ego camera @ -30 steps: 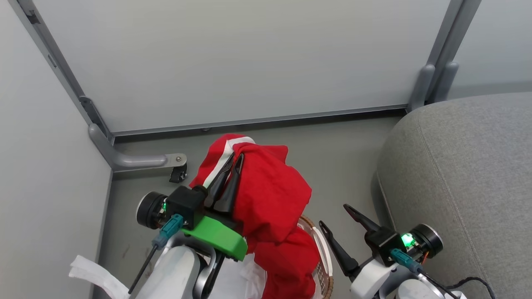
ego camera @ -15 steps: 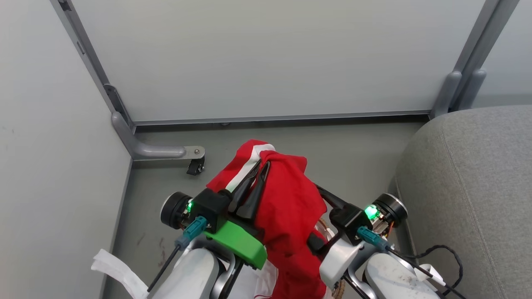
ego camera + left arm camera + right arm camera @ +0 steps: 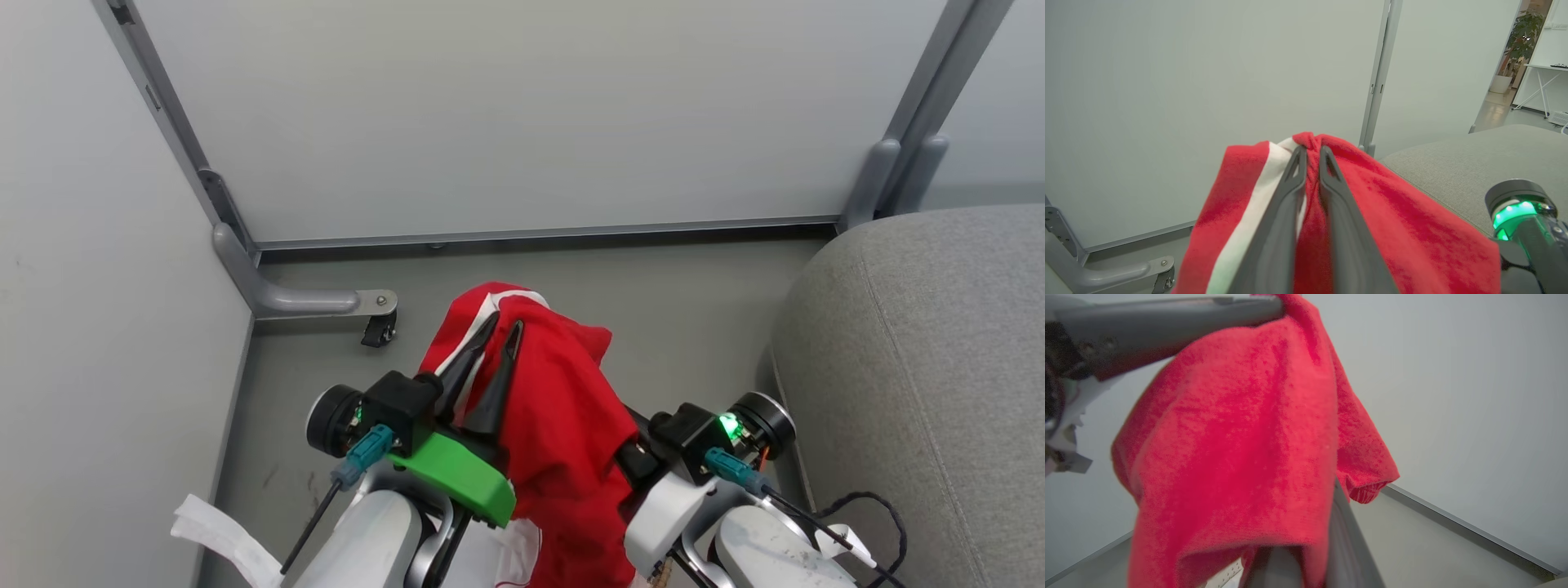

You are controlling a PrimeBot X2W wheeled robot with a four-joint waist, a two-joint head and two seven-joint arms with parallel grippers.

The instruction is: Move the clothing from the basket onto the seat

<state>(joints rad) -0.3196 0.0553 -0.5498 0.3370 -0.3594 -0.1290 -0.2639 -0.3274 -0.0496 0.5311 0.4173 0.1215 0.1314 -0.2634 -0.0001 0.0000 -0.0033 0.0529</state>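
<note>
Head view: one red piece of clothing (image 3: 563, 425), two grippers, one grey seat (image 3: 922, 367), one white strip (image 3: 216, 535) on the left arm. The clothing hangs in the air left of the seat, not touching it. The left gripper (image 3: 506, 322) is on the far side of the clothing from the seat. Its two dark fingers are nearly together, with the top fold of red cloth and white band bunched at the tips. The right gripper (image 3: 637, 453) sits between the clothing and the seat, fingers buried in the red cloth, so their gap can't be read here.

Left wrist view: one garment, one white band on it. Both fingers are pinched on the gathered fold, leaving a thin slot between them filled with red cloth. The rest drapes down both sides. The seat lies behind and right. The right gripper's green-lit wrist is low at the seat side.

Right wrist view: one garment, blurred close up. The two own fingers (image 3: 1347, 539) rise from under the cloth, closed together with red fabric caught between them. One finger of the left gripper crosses the top, and the cloth hangs from it.
</note>
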